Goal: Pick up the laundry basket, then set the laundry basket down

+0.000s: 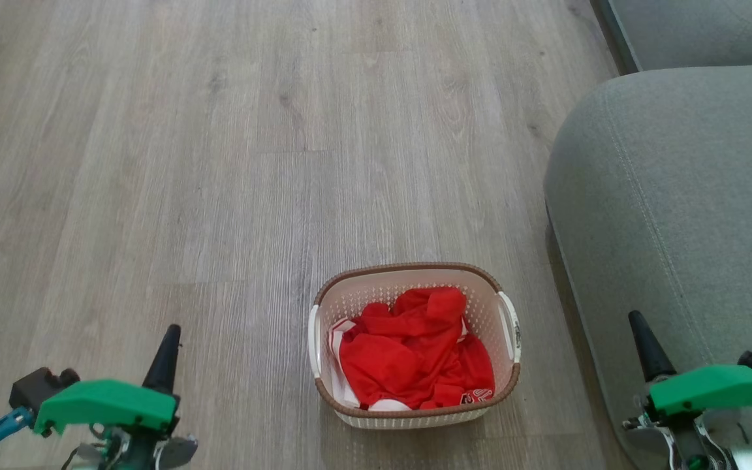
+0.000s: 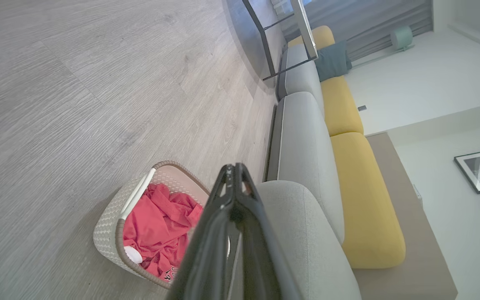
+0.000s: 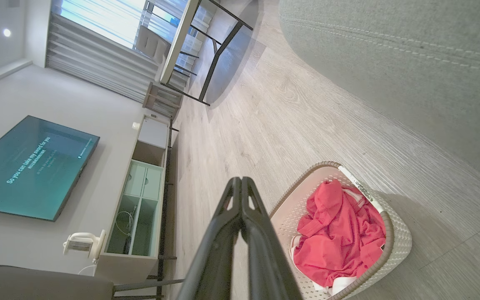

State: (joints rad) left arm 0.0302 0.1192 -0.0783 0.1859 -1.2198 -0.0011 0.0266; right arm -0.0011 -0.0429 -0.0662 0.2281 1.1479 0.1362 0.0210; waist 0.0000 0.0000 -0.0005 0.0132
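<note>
**Operator:** Where does it all stand?

**Spotter:** Wood floor (image 1: 219, 163) carries the laundry basket (image 1: 408, 266), level at 6 o'clock in your head view, with the sofa (image 1: 689, 196) at its 3 o'clock. Your left gripper (image 1: 168, 339) and right gripper (image 1: 640, 333) are pinched closed on nothing, at 8 and 4 o'clock. That fits a basket awaiting a lift or one set back down, so just keep your right arm off the sofa.

**Operator:** Anything unclear?

**Spotter:** Red clothes (image 1: 415, 352) hide its bottom.
</note>
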